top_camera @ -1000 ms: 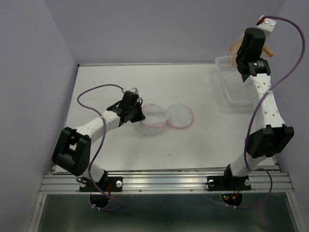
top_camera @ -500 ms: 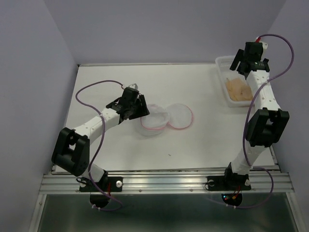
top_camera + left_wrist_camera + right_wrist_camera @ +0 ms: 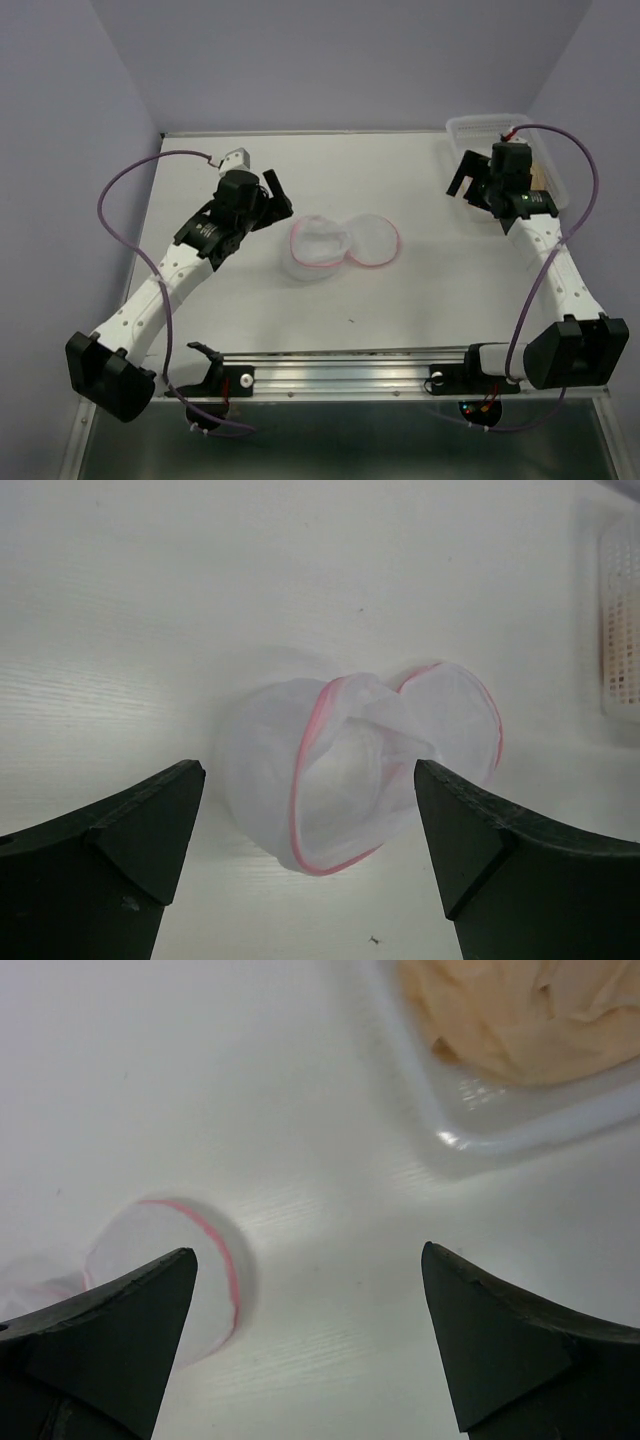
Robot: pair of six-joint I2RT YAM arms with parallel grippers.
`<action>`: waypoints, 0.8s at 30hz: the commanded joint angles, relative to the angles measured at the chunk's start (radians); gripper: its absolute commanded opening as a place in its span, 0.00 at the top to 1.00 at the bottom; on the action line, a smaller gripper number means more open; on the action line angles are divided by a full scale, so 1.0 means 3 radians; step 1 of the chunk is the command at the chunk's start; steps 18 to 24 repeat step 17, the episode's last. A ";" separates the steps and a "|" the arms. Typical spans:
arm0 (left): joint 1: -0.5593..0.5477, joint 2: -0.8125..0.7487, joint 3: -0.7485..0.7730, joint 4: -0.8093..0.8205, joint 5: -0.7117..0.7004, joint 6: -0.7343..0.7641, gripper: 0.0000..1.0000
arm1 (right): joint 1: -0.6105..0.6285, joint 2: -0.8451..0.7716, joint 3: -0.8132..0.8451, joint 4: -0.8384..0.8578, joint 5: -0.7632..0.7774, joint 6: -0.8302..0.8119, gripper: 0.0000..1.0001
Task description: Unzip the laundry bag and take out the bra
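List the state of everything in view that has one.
Laundry bag: unzipped, spread into two joined halves, nothing visible inside.
Bra: out of the bag, lying in the basket.
Basket: upright, holds the bra.
Left gripper: open, empty, facing the bag.
Right gripper: open, empty, beside the basket.

Bright, even overhead light; faint soft shadows; wrist views slightly blurred, washed out.

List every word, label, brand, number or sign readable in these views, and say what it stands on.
None: no readable text in any view.
No print shows on the round white mesh laundry bag with pink zipper trim, the tan fabric bra, the white plastic lattice basket or the white table.
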 commanded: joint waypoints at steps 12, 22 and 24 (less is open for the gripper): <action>0.0071 -0.0831 -0.0457 -0.0594 -0.0650 -0.0487 0.01 | 0.0384 -0.0504 -0.0975 0.0424 -0.0026 0.0486 0.00; 0.0076 -0.0816 -0.0457 -0.0553 -0.0619 -0.0466 0.01 | 0.0384 -0.0612 -0.1088 0.0609 0.0070 0.0374 0.00; 0.0076 -0.0816 -0.0457 -0.0553 -0.0619 -0.0466 0.01 | 0.0384 -0.0612 -0.1088 0.0609 0.0070 0.0374 0.00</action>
